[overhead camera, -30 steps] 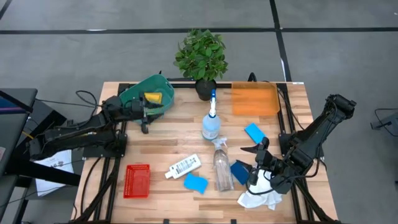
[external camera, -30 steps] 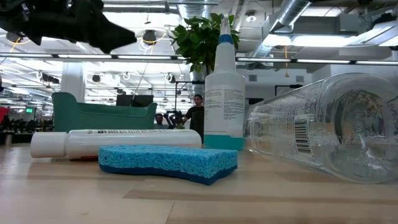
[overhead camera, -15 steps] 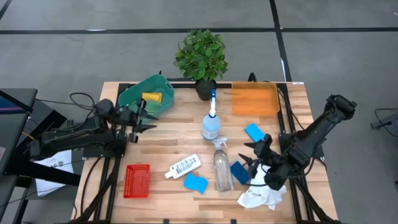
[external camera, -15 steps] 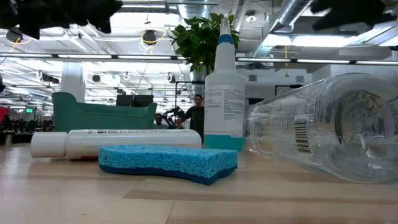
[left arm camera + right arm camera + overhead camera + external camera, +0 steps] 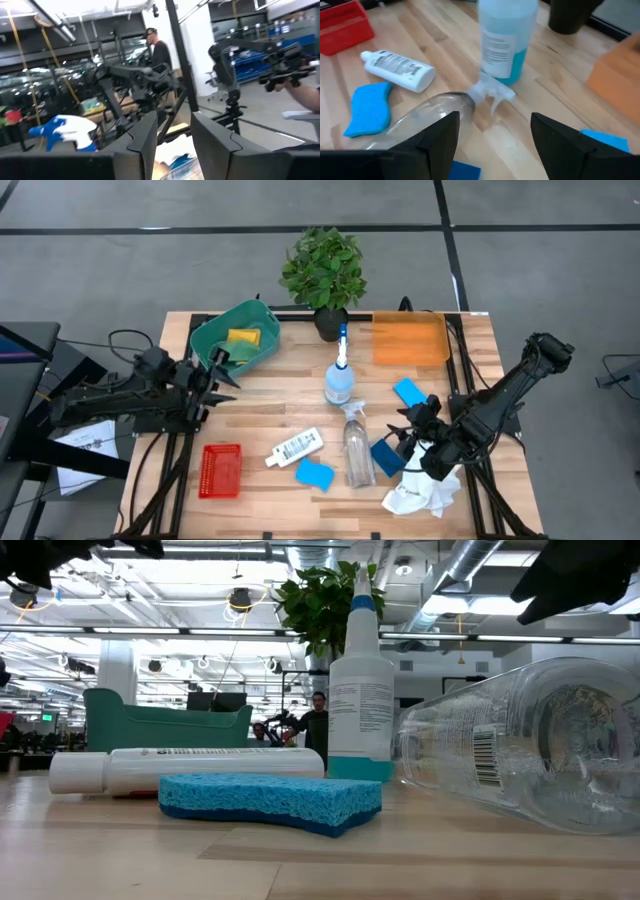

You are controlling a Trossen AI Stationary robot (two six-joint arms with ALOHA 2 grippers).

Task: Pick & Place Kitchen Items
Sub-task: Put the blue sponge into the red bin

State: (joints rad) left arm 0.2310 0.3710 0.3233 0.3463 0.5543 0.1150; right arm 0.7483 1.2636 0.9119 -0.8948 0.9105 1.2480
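The left gripper (image 5: 218, 376) hangs mostly closed and empty beside the green bin (image 5: 212, 337), well apart from the loose items. The toppled spray bottle (image 5: 358, 446) lies mid-desk, long axis running front to back, nozzle toward the upright spray bottle (image 5: 340, 380). The right gripper (image 5: 412, 432), open and empty, hovers just right of it, clearly the nearer arm.

Your light wooden slatted counter (image 5: 270, 420) carries a teal tub (image 5: 215, 340) upper left, an orange tray (image 5: 409, 340) upper right, a red basket (image 5: 221, 470) lower left, and a crumpled white cloth (image 5: 418, 496) lower right.
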